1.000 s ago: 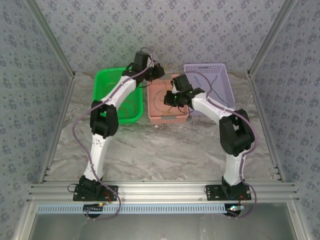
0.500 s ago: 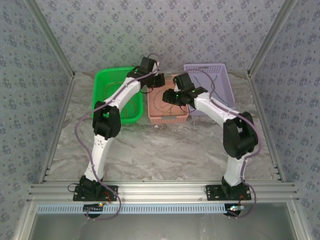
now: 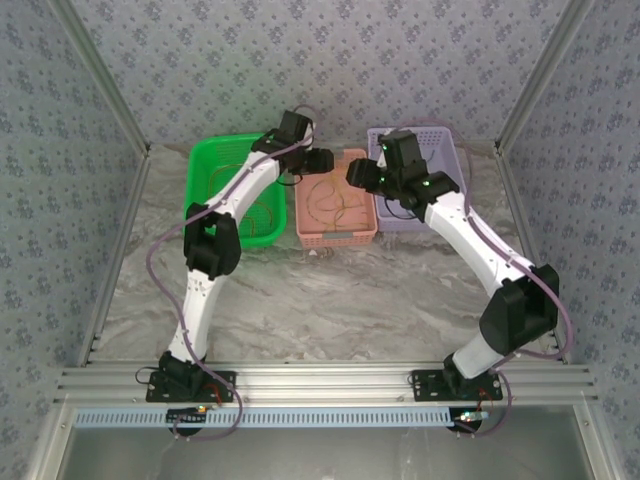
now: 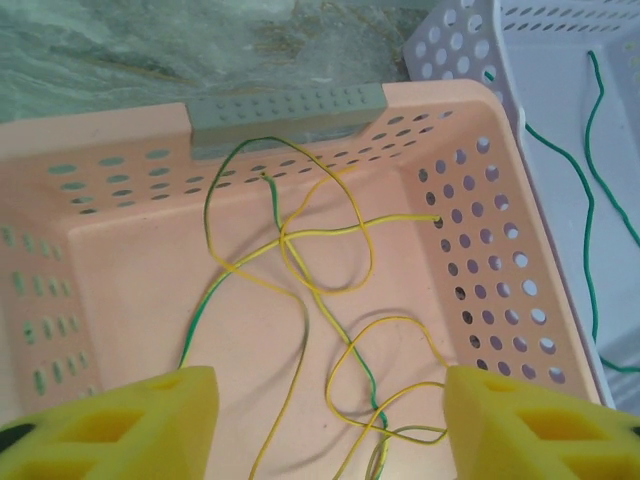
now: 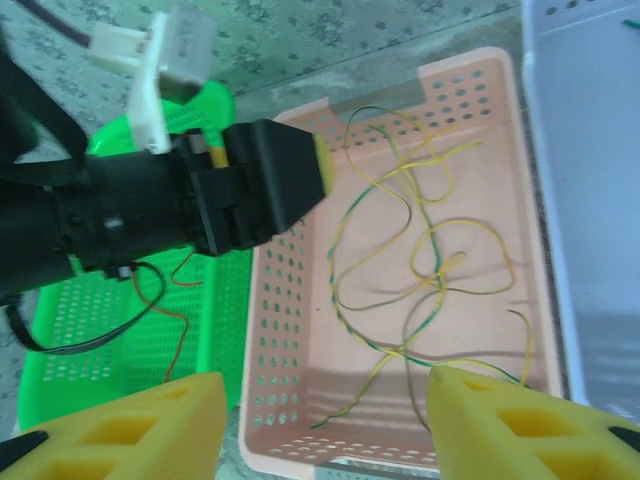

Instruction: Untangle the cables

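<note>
Cables [image 4: 318,300] in yellow and green lie looped and crossed over one another on the floor of the salmon-pink basket [image 4: 120,140], one yellow end reaching a hole in its perforated side wall; a separate green cable [image 4: 590,200] trails across the floor of the lavender basket [image 4: 450,40] just beside it, and a thin orange cable [image 5: 183,335] curls in the green basket [image 5: 90,300] on the other side. The left gripper [image 4: 325,400] hangs over the tangle with its yellow foam fingers [image 4: 185,420] spread wide and nothing between them; seen from overhead it sits at the far left corner of the pink basket. The right gripper [image 5: 325,400] is likewise released and empty, its pads [image 5: 510,420] framing the same knot of yellow and green; from above it hovers by the far right corner, at the border between the pink and lavender baskets. The three baskets stand in a row, sides close together, at the far end of the grey marbled table [image 3: 330,300]; both white arms reach in over them.
</note>
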Controlling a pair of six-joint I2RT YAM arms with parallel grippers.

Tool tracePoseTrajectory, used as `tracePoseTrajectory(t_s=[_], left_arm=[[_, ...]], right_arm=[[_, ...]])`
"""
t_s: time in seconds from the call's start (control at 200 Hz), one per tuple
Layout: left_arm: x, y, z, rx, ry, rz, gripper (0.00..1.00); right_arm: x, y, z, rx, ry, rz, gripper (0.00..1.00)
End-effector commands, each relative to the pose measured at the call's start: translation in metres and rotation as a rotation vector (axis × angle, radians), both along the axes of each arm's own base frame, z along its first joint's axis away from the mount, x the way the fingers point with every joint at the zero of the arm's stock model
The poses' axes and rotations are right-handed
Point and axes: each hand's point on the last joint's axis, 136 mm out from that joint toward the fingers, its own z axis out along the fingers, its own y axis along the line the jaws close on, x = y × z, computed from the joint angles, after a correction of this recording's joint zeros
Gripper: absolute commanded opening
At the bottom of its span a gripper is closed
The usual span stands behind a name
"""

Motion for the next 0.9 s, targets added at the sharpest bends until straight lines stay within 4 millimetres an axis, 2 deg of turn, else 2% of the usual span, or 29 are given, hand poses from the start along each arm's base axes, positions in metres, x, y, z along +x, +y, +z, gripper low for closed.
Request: tracePoseTrajectory(t_s=[0.0,0.13,0.185,0.22,0.225,0.235,0.255,0.265,0.34,0.435,0.545,0.565,0.58,0.59,0.6,0.69,0.794,0.859,0.894], left_arm=[[-0.013,0.009,0.088,-0.019,-0.139,0.031,0.65],[-0.034,0.03,0.133,-0.005,-0.222,0.112,0.67],[-0.047,0.049,0.155,-0.03,-0.256,0.175,0.68],[-0.058,0.061,0.163,-0.06,-0.269,0.207,0.68],[-0.06,0.063,0.16,-0.059,-0.263,0.212,0.68],[-0.063,0.067,0.162,-0.071,-0.268,0.221,0.68],[-0.069,0.075,0.166,-0.1,-0.276,0.238,0.68],[-0.072,0.079,0.166,-0.114,-0.277,0.246,0.69],[-0.099,0.123,0.169,-0.23,-0.28,0.343,0.72],[-0.142,0.18,0.151,-0.288,-0.259,0.477,0.76],[-0.194,0.241,0.12,-0.231,-0.212,0.648,0.72],[-0.203,0.25,0.114,-0.214,-0.204,0.678,0.77],[-0.209,0.257,0.11,-0.2,-0.202,0.692,0.86],[-0.213,0.26,0.108,-0.192,-0.201,0.697,0.96],[-0.216,0.264,0.105,-0.184,-0.202,0.702,0.98],[-0.247,0.294,0.08,-0.08,-0.181,0.783,0.99],[-0.278,0.33,0.048,0.094,-0.127,0.923,0.99],[-0.3,0.359,0.03,0.212,-0.103,1.063,0.99],[-0.303,0.366,0.02,0.255,-0.12,1.08,0.99]], right_arm=[[-0.015,-0.026,0.018,-0.034,-0.047,-0.053,0.58],[-0.036,-0.061,0.026,-0.05,-0.087,-0.134,0.59],[-0.046,-0.081,0.026,-0.067,-0.106,-0.181,0.62],[-0.053,-0.094,0.026,-0.077,-0.117,-0.208,0.64],[-0.054,-0.096,0.027,-0.078,-0.122,-0.212,0.65],[-0.056,-0.099,0.023,-0.084,-0.116,-0.218,0.72],[-0.06,-0.108,0.016,-0.094,-0.11,-0.234,0.92],[-0.062,-0.111,0.014,-0.097,-0.111,-0.24,0.97],[-0.076,-0.143,0.007,-0.129,-0.136,-0.321,0.99],[-0.101,-0.185,-0.002,-0.223,-0.175,-0.469,0.99],[-0.136,-0.226,-0.007,-0.324,-0.241,-0.639,0.99],[-0.142,-0.233,-0.01,-0.333,-0.245,-0.671,0.99],[-0.147,-0.237,-0.013,-0.34,-0.245,-0.693,0.99],[-0.15,-0.24,-0.014,-0.344,-0.246,-0.707,0.99],[-0.152,-0.243,-0.017,-0.349,-0.244,-0.72,0.99],[-0.174,-0.269,-0.036,-0.392,-0.209,-0.859,0.99],[-0.178,-0.278,-0.06,-0.458,-0.186,-0.864,0.98],[-0.166,-0.271,-0.071,-0.489,-0.212,-0.771,0.99],[-0.156,-0.265,-0.077,-0.502,-0.258,-0.72,0.99]])
